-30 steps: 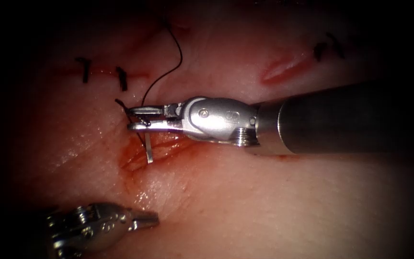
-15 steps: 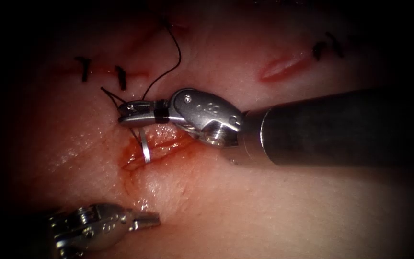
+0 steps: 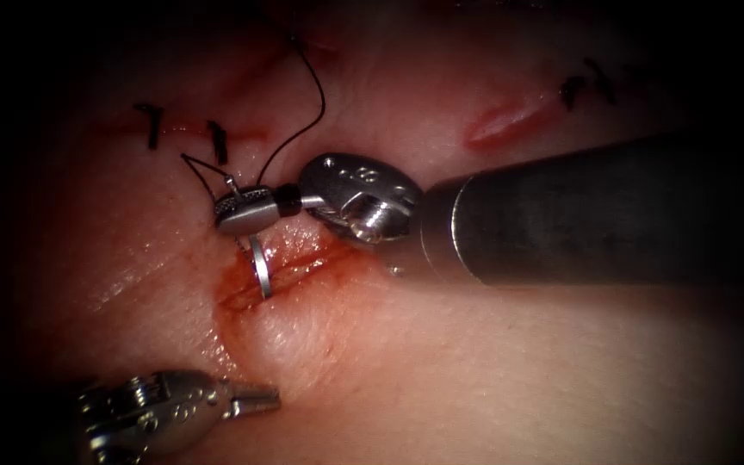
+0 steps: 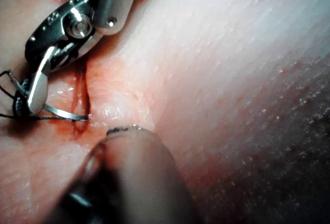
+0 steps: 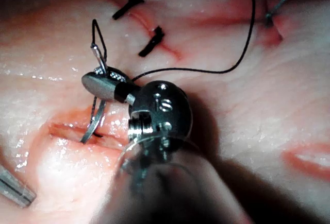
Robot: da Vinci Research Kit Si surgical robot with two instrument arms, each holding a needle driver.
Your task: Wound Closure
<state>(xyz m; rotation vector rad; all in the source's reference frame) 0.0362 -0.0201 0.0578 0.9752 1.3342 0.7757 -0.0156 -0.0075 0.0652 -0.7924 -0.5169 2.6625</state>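
Across the tissue [image 3: 475,344] the cut [image 3: 290,263] lies wet with red fluid [image 3: 234,288]. Above it the right tool [image 3: 247,208] grips the needle [image 3: 260,269] near its rear end, the tip sunk in the cut. Below, the left tool [image 3: 256,399] rests shut, holding nothing. Thread [image 3: 307,116] trails up past two stitches [image 3: 217,142].

Right tool [image 3: 243,209]: polished metal, glossy highlights; jaw faces finely cross-hatched (rough grip texture); shaft [image 3: 596,215] dark, matt. Left tool [image 3: 256,399]: bright shiny metal. Needle [image 3: 260,269]: smooth, gleaming steel. Thread [image 3: 307,120]: black, thin, matt. Tissue [image 3: 492,344]: wet, glistening, finely pebbled surface. Red fluid [image 3: 234,284]: glossy film at cut.
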